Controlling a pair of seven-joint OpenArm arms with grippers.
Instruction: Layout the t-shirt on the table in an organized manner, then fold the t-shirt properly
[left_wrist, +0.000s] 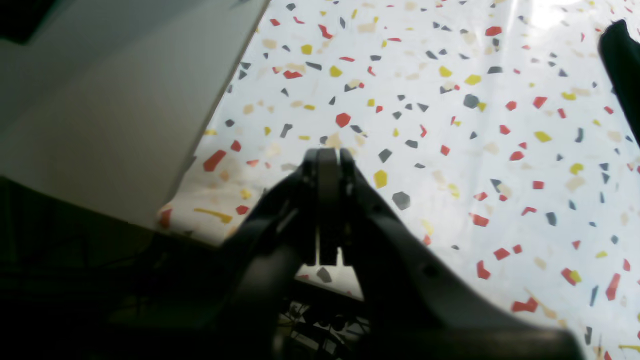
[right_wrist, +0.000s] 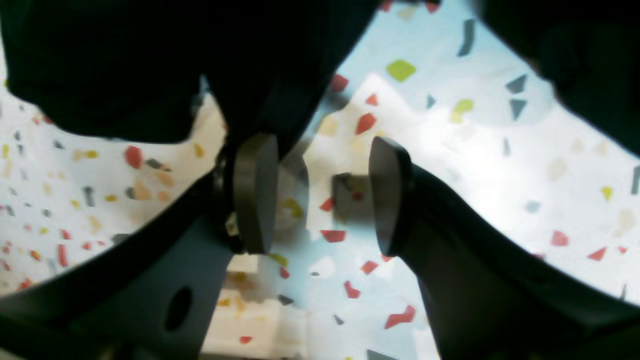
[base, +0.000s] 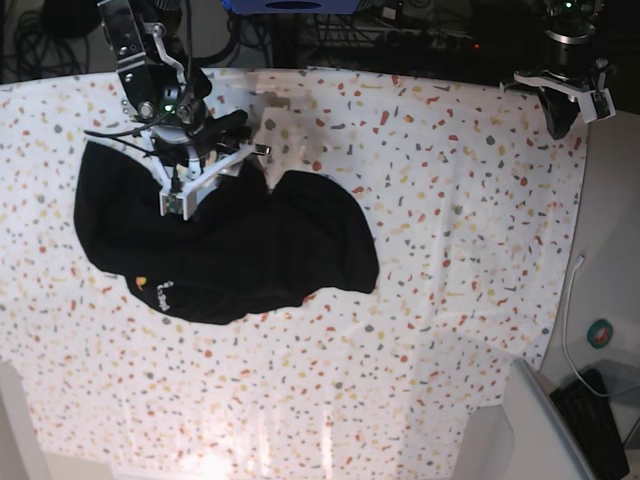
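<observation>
The black t-shirt (base: 230, 250) lies crumpled on the left half of the speckled table (base: 450, 250), with a small orange bit of print showing near its lower left. My right gripper (base: 250, 152) hovers at the shirt's upper edge. In the right wrist view it (right_wrist: 320, 195) is open with only table between the pads, and black cloth (right_wrist: 125, 65) bunches just beyond the left pad (right_wrist: 255, 192). My left gripper (base: 556, 122) is shut and empty at the table's far right corner. Its closed fingertips (left_wrist: 327, 157) hang over the table (left_wrist: 450, 150), and a bit of the shirt (left_wrist: 622, 65) shows at the far right.
The table's edge runs along a pale grey surface (left_wrist: 100, 100) beside the left gripper. Off the table's right side are a white cable (base: 568, 300), a teal round object (base: 600, 333) and a black device (base: 600, 405). Dark cables and equipment (base: 400, 30) line the far edge.
</observation>
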